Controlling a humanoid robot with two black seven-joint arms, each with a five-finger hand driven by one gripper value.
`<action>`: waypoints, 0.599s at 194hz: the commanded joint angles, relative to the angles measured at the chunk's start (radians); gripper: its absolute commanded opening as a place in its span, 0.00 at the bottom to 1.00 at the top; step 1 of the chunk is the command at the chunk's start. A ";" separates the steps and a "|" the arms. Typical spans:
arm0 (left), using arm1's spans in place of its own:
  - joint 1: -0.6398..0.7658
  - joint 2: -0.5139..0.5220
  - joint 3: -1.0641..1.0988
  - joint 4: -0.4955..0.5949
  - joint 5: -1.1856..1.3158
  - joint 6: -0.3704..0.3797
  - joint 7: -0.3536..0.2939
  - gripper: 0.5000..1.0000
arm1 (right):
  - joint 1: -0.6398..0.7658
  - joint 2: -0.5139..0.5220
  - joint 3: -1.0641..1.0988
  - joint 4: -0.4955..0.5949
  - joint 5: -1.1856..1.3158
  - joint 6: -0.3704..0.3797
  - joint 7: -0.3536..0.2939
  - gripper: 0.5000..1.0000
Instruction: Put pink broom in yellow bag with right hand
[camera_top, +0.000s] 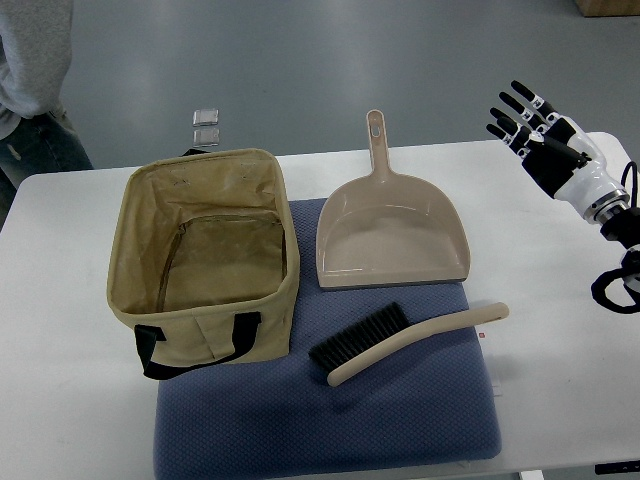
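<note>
- Grey floor (330, 70) is filling the background, and a white table (560, 330) is taking the lower part of the view; a blue mat (300, 420) is lying on the table.
- The pink broom (405, 342) is lying flat on the mat, near its right half. It is looking more beige-pink in colour, with a long, slightly curved handle pointing to the right and a block of black bristles at its left end.
- The yellow bag (205, 260) is sitting to the left of the broom, partly on the mat. It is a soft khaki-yellow box with black straps, and its top is standing open, showing the inside.
- A dustpan (390, 235) of the same beige-pink colour is lying just behind the broom, with its handle pointing away from the robot. It is sitting beside the bag, and nothing is lying between the broom and the bag.
- The right robot hand (520, 120) is hovering at the right edge, above the far corner of the table, well apart from the broom. Its black fingers (510, 103) are spreading out and holding nothing.
- Two small square objects (207, 125) are lying on the floor behind the bag; I cannot tell what they are.
- A person in a grey sleeve (35, 60) is standing at the top left corner.
</note>
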 joint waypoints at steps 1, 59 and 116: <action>0.000 0.000 0.000 0.001 0.000 0.000 0.000 1.00 | 0.011 0.000 0.000 -0.003 0.000 0.002 0.001 0.85; 0.000 0.000 0.000 -0.001 0.000 0.000 0.000 1.00 | 0.028 -0.016 -0.005 -0.012 0.003 0.008 0.012 0.86; 0.000 0.000 0.000 0.001 0.000 0.000 0.000 1.00 | 0.051 -0.066 -0.023 -0.010 -0.003 0.086 0.012 0.84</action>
